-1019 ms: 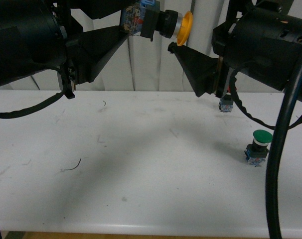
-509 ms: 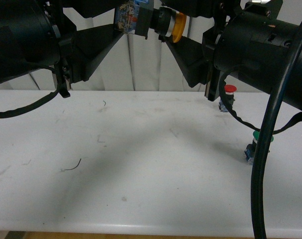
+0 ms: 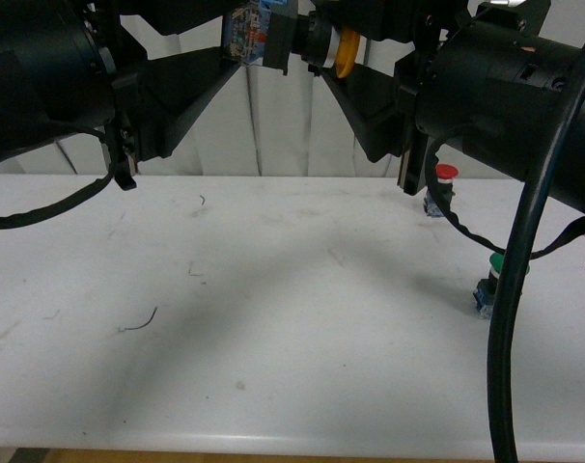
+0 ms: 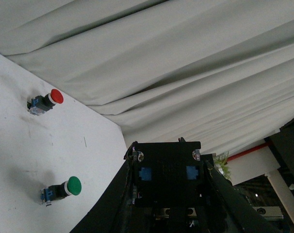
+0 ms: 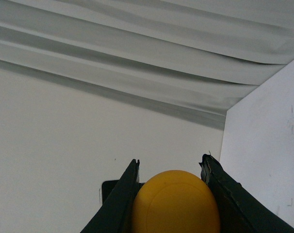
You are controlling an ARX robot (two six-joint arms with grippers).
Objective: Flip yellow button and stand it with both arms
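Observation:
The yellow button point(image 3: 347, 50) hangs on its side high above the table, held between both arms. Its blue-grey block base point(image 3: 254, 34) points left, and my left gripper point(image 3: 236, 58) is shut on that base. In the left wrist view the base's dark underside point(image 4: 166, 170) fills the space between the fingers. My right gripper point(image 3: 323, 68) is shut on the cap end. In the right wrist view the round yellow cap point(image 5: 175, 204) sits tight between the two black fingers point(image 5: 120, 199).
A red-capped button point(image 3: 443, 185) stands on the white table point(image 3: 273, 318) at the back right. A green-capped button point(image 3: 487, 287) lies nearer, partly behind a black cable point(image 3: 519, 289). Grey curtain folds point(image 4: 186, 73) hang behind the table.
One second ago the right gripper was wide open around the cap. It has since shut on the cap end, while the button shifted slightly left.

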